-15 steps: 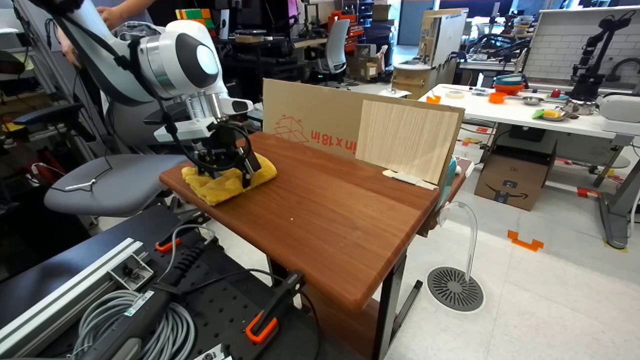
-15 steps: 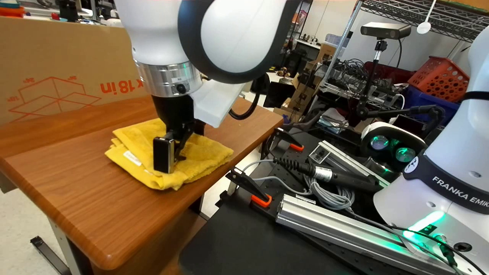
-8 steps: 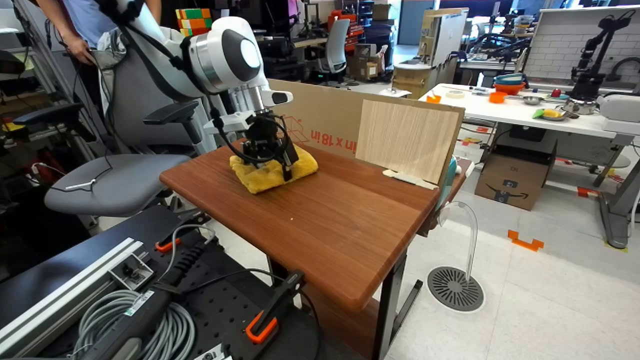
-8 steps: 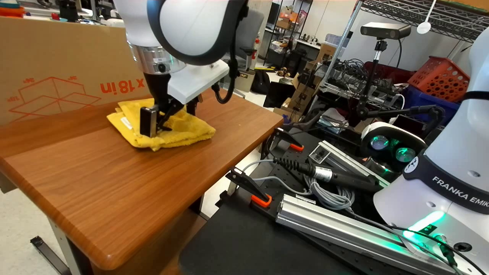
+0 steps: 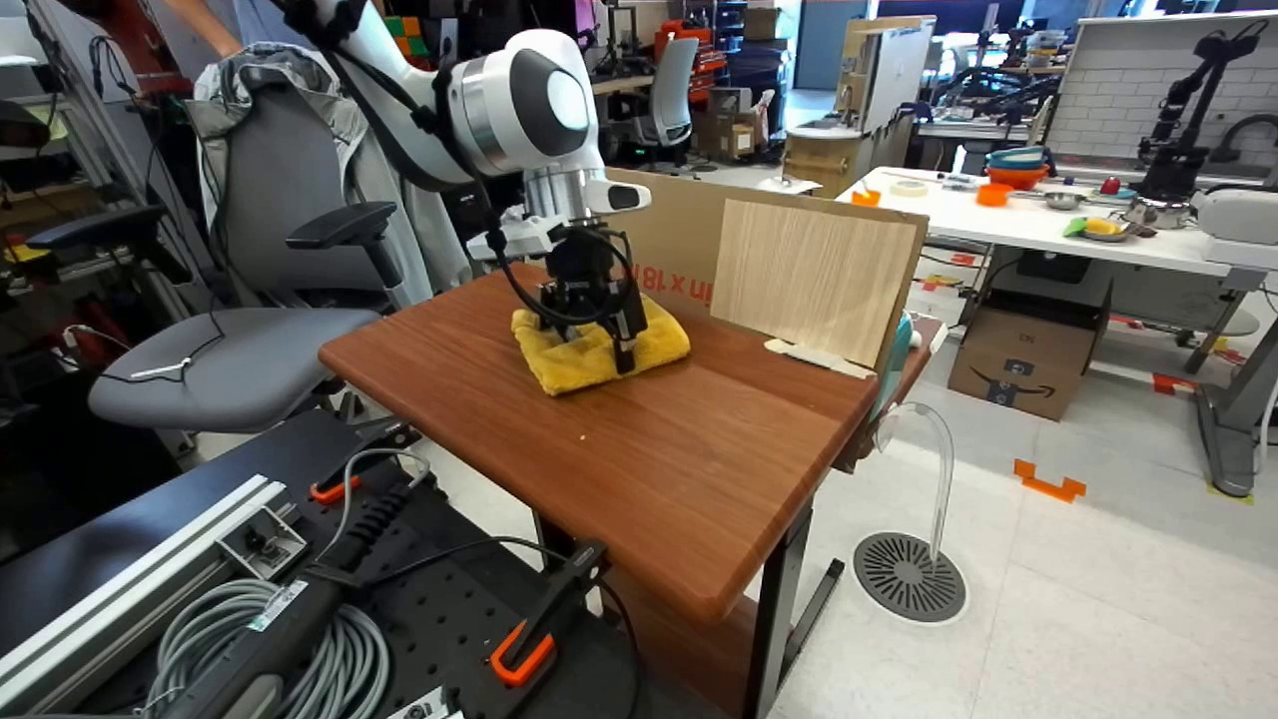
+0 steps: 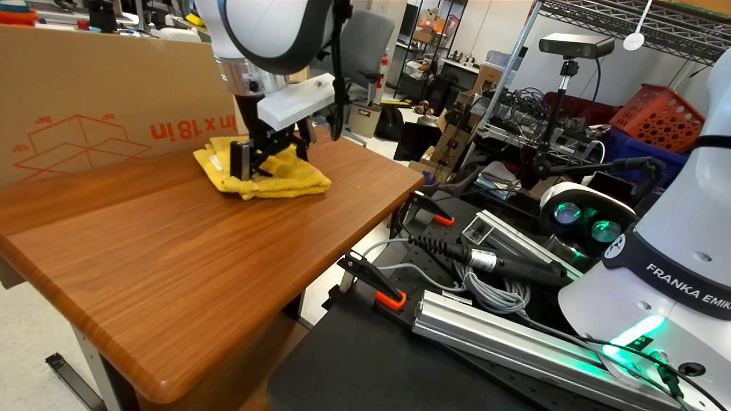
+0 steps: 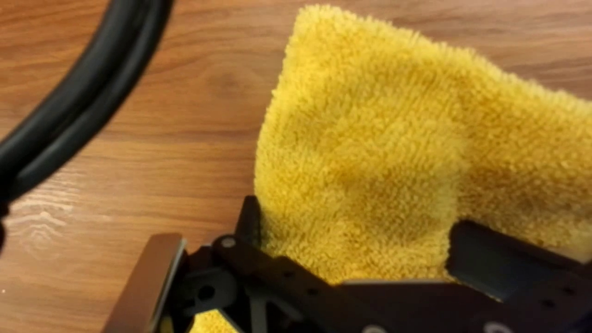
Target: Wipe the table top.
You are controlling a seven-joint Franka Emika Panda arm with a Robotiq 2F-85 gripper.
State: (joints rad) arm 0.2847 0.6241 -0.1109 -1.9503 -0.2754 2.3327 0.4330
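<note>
Wrist view shows us the yellow towel (image 7: 370,138) on the wood-grain table top (image 7: 185,152), which lies along the cardboard panel (image 6: 114,74). Our gripper (image 6: 272,163) sits on the towel near that panel, its fingers (image 6: 236,162) wide apart. Pressing too softly, we could leave the towel behind; sliding too far, we could bump the panel.

The arm (image 5: 394,130) is angled downward toward the wrist (image 6: 251,77). The wrist is oriented nearly vertically, with a white housing (image 6: 297,101) mounted at its side. The pincer (image 6: 272,161) is pointed downward; its fingers (image 6: 240,161) are spaced well apart. Black cabling (image 5: 495,240) is strapped along the arm and looped beside the pincer. The base (image 6: 605,297) is partly lit green.
</note>
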